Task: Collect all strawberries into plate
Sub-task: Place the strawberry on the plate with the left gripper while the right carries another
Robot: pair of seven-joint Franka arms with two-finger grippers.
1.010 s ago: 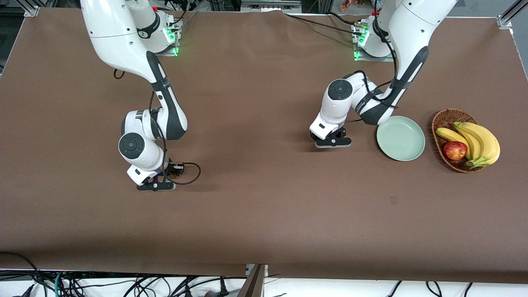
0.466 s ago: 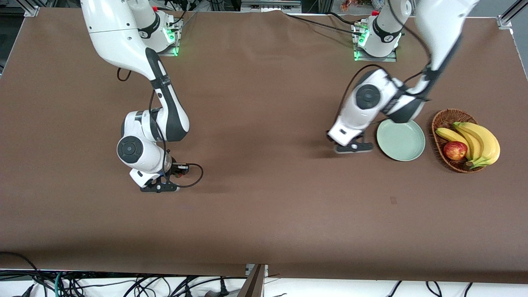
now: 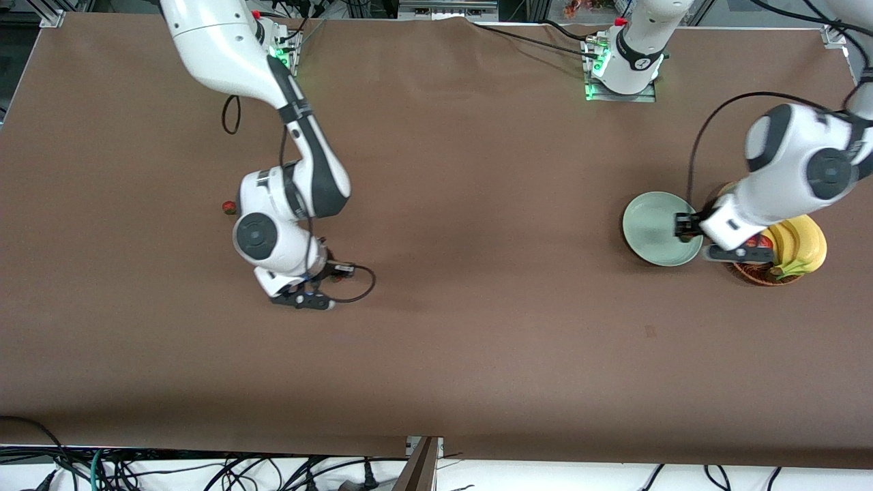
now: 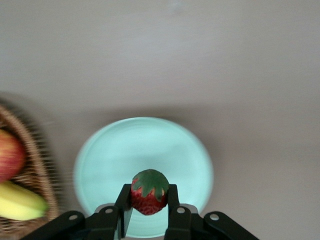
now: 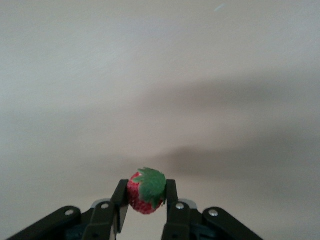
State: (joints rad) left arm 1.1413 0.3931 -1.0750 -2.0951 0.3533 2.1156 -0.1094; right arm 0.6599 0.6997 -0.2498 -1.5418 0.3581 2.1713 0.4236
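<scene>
left end effector [image 4: 149,200] gripping strawberry [image 4: 149,192], above plate [image 4: 115,150]

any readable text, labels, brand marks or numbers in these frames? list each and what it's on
None can be read.
Left arm's base: a small dark mark on the collar, too small to read.
Right arm's base: no legible mark shows.
Plate, basket, bananas, apple: plain, no label or sticker.
Strawberries in the left gripper and the right gripper: no marking.
</scene>
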